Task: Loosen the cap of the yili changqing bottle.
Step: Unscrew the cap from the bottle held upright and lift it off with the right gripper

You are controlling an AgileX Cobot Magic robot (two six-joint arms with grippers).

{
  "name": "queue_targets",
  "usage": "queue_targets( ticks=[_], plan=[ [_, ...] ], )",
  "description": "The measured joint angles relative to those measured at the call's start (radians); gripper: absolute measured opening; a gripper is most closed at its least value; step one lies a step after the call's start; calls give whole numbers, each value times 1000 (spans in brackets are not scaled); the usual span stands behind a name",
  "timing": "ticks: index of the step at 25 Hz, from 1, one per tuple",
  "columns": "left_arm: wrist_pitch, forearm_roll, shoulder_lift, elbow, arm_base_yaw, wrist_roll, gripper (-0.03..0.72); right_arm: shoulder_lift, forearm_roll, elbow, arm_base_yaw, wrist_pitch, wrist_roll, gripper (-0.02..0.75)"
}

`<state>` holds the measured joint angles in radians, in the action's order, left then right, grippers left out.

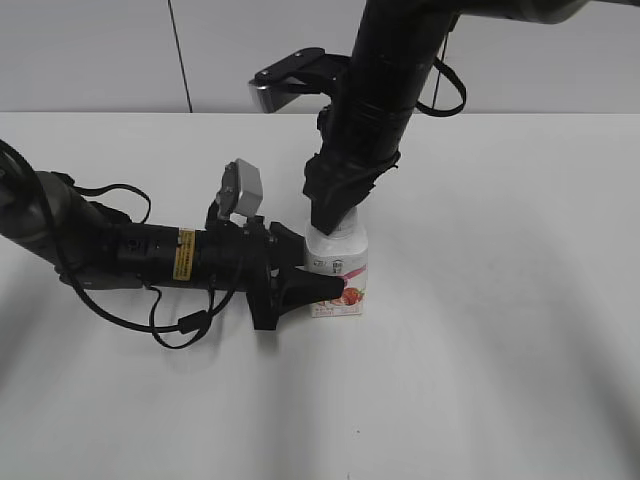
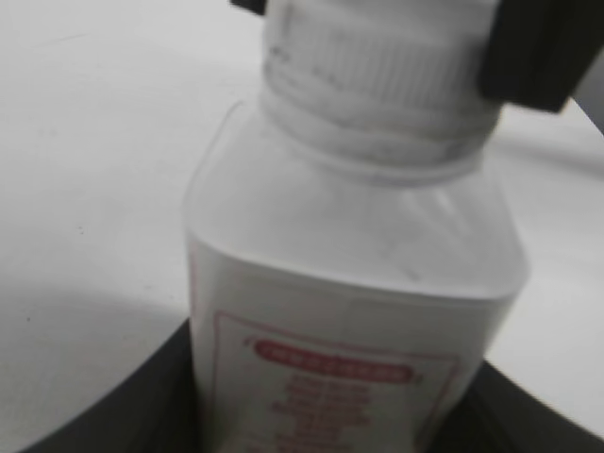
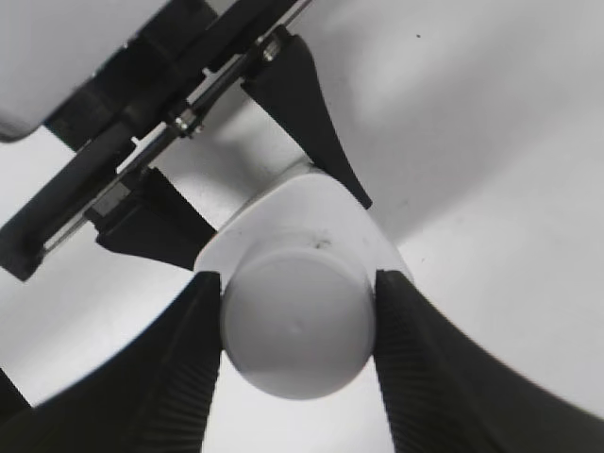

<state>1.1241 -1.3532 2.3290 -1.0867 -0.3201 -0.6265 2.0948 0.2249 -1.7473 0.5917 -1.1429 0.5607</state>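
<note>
A small white yili changqing bottle [image 1: 338, 268] with a pink-red label stood upright near the middle of a white tabletop [image 1: 500, 330], its body pinched by the left pincer [image 1: 320, 287] reaching in low from the left. From above, the right pincer [image 3: 298, 340] was pressed against both sides of the white ribbed cap [image 3: 295, 324], so the loosening step appeared to be in hand, and the next move would likely call for twisting the cap while the left arm kept the body from turning. The cap was on, and the opaque wall hid any contents.
</note>
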Motion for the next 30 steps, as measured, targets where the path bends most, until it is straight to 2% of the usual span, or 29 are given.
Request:
queue_targets(
  ticks=[20,30],
  plan=[
    [1,-46,-1,-5,7,12,384,0,12,-4,0,-42,513,389],
    [1,-46,-1,-5,7,12,384,0,12,-5,0,-43,569,388]
  ],
)
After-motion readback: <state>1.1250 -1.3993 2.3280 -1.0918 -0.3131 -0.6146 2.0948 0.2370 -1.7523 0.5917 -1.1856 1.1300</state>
